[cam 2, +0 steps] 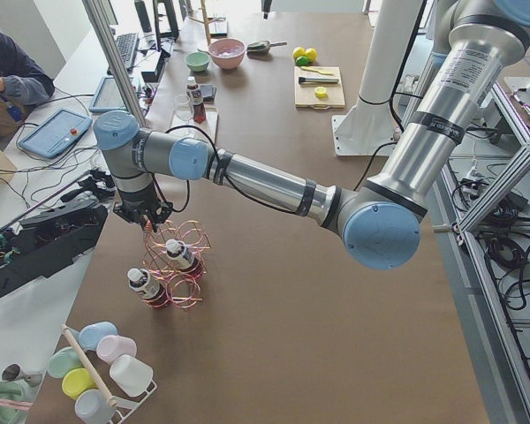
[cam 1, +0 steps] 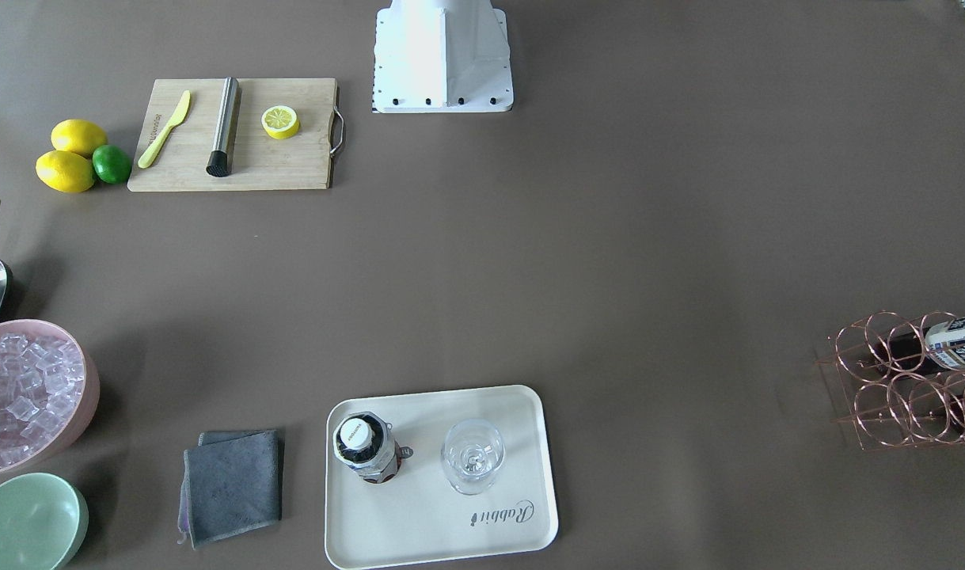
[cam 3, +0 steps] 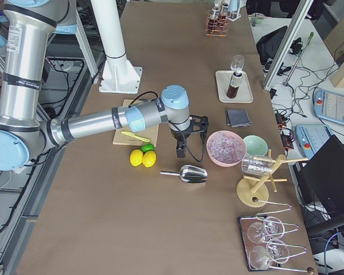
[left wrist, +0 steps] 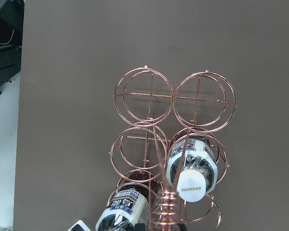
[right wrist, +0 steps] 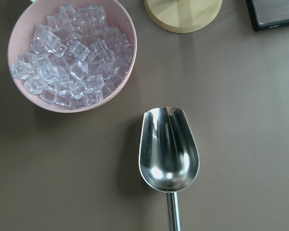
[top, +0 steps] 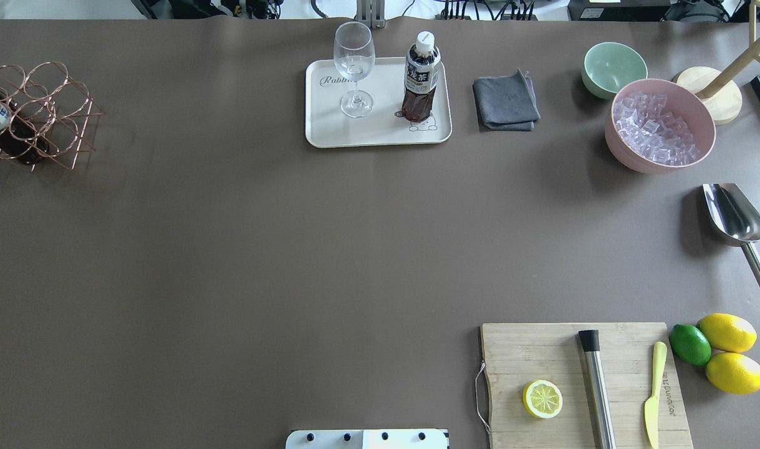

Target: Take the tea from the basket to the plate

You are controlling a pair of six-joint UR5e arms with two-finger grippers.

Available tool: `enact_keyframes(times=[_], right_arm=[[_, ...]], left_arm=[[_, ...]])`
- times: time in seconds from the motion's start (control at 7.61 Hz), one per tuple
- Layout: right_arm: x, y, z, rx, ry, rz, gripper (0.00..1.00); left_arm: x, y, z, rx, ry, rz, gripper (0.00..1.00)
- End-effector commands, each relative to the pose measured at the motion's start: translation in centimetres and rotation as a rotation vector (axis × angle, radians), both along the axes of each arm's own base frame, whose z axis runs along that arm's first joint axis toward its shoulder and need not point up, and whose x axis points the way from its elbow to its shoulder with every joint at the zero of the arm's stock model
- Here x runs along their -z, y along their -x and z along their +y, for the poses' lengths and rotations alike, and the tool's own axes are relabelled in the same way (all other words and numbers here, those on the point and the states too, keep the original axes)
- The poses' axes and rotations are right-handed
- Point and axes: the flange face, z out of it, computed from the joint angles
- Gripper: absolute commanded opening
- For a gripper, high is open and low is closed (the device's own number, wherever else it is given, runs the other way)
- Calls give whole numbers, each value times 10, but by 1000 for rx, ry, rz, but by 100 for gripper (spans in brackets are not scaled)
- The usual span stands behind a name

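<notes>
One tea bottle (top: 421, 78) stands upright on the cream plate (top: 330, 134), next to a clear glass (top: 353, 68). The copper wire basket (top: 49, 112) sits at the table's far left end. In the left wrist view the basket (left wrist: 149, 96) holds two more tea bottles, one (left wrist: 191, 168) and another (left wrist: 123, 211). My left gripper (cam 2: 147, 221) is at the basket's coiled handle; I cannot tell if it is open or shut. My right gripper (cam 3: 182, 150) hovers over the metal scoop (right wrist: 169, 149); it is open.
A pink bowl of ice (top: 659, 125), a mint-green bowl (top: 613, 67) and a grey cloth (top: 505, 101) lie right of the plate. A wooden cutting board (top: 582, 380) carries a lemon half, a steel muddler and a yellow knife. Two lemons and a lime (top: 690, 344) lie beside it.
</notes>
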Motion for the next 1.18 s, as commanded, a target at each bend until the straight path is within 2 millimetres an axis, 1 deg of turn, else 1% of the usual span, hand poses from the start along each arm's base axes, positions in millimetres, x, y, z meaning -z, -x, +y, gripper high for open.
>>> enact_keyframes(times=[0.0, 0.13, 0.26, 0.39, 0.53, 0.66, 0.79, 0.92, 1.05], right_arm=[[-21, -81, 17, -38, 19, 41, 100], [-48, -98, 19, -5, 12, 53, 100], [-71, -101, 20, 22, 31, 80, 100], [-84, -98, 16, 36, 54, 99, 100], [-85, -95, 16, 41, 56, 98, 100], [-86, -87, 13, 63, 53, 90, 100], [-81, -71, 4, 131, 4, 100, 100], [-63, -61, -19, 165, -48, 104, 100], [-61, -50, -23, 191, -58, 101, 100]], left_arm=[[1, -3, 0, -3, -1, 0, 0], [1, -3, 0, -3, -1, 0, 0], [1, -3, 0, -3, -1, 0, 0], [1, -3, 0, -4, -2, 0, 0], [2, -3, -1, -3, -2, 0, 0], [3, -3, -1, -3, -2, 0, 0], [3, -3, -1, -3, -1, 0, 85], [3, -3, -1, -2, 2, 0, 98], [5, -3, -1, -2, 0, 1, 99]])
